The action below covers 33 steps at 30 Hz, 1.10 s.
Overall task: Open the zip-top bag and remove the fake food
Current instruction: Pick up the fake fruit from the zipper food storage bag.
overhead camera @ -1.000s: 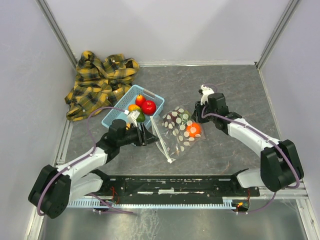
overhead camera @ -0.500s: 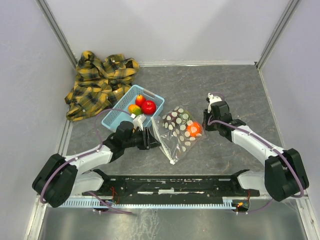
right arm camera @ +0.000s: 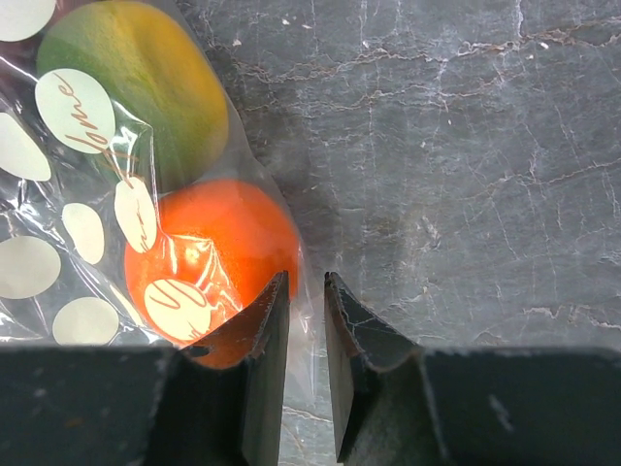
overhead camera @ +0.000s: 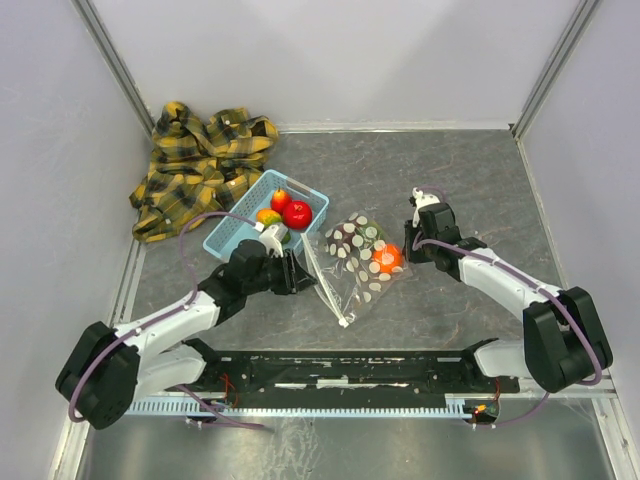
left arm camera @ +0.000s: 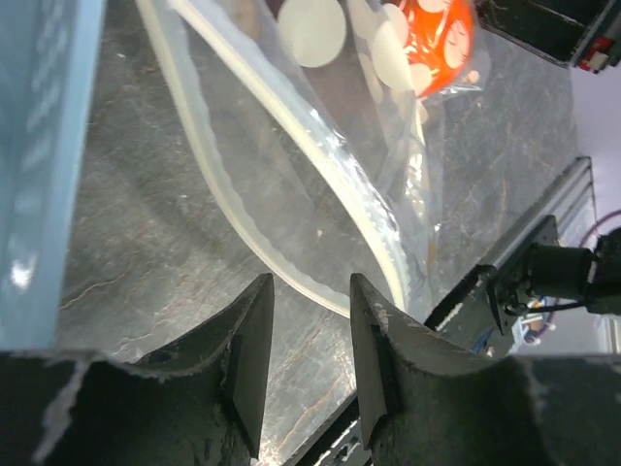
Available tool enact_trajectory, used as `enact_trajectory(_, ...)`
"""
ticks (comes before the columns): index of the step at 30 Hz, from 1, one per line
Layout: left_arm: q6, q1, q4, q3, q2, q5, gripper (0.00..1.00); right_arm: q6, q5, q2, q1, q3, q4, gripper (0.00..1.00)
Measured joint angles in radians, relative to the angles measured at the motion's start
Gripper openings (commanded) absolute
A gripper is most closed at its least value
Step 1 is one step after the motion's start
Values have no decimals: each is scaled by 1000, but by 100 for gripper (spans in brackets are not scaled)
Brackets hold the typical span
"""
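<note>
The zip-top bag (overhead camera: 350, 264) lies mid-table, clear with white dots, holding fake food: an orange fruit (overhead camera: 387, 258) and a green-yellow one (right arm camera: 136, 87). My left gripper (overhead camera: 305, 272) is at the bag's left edge, low over the table. In the left wrist view it (left arm camera: 309, 282) is open, bare table between the fingers, and the white zip strip (left arm camera: 291, 116) curves just past the tips. My right gripper (overhead camera: 408, 252) is at the bag's right edge. Its jaws (right arm camera: 306, 277) stand a narrow gap apart, with clear bag film (right arm camera: 309, 320) between them and the orange fruit (right arm camera: 209, 262) against the left finger.
A light blue basket (overhead camera: 312, 195) left of the bag holds red (overhead camera: 297, 213) and orange-yellow (overhead camera: 268, 215) fruits; its wall (left arm camera: 39, 146) fills the left wrist view's left side. A yellow plaid cloth (overhead camera: 200, 165) lies in the back-left corner. Walls enclose the grey table.
The right gripper moved from over the bag down to its right edge. The left gripper stayed at the bag's zip edge and its jaws narrowed. The zip edge has lifted slightly.
</note>
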Motion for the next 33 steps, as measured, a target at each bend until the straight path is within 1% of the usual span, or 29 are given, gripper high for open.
enact_trajectory(2,16,0,-40,16,-9,-40,36,0,-4,0,-2,-2,9,28)
enact_trajectory(5,37,0,-77,35,5,-63,35,0,-11,0,-2,-5,15,28)
enact_trajectory(9,45,0,-82,54,52,-56,35,0,-21,2,-2,-5,18,28)
enact_trajectory(14,45,0,-51,77,108,-10,36,0,-39,18,-2,-5,27,27)
enact_trajectory(20,43,-5,17,87,167,35,38,0,-61,48,-2,-5,34,27)
enact_trajectory(25,43,-14,51,97,241,46,40,-1,-89,79,-3,-3,40,26)
enact_trajectory(30,43,-18,68,127,295,52,46,-3,-149,112,-3,5,56,25)
enact_trajectory(33,43,-25,84,153,318,54,47,-4,-190,125,-3,10,71,24)
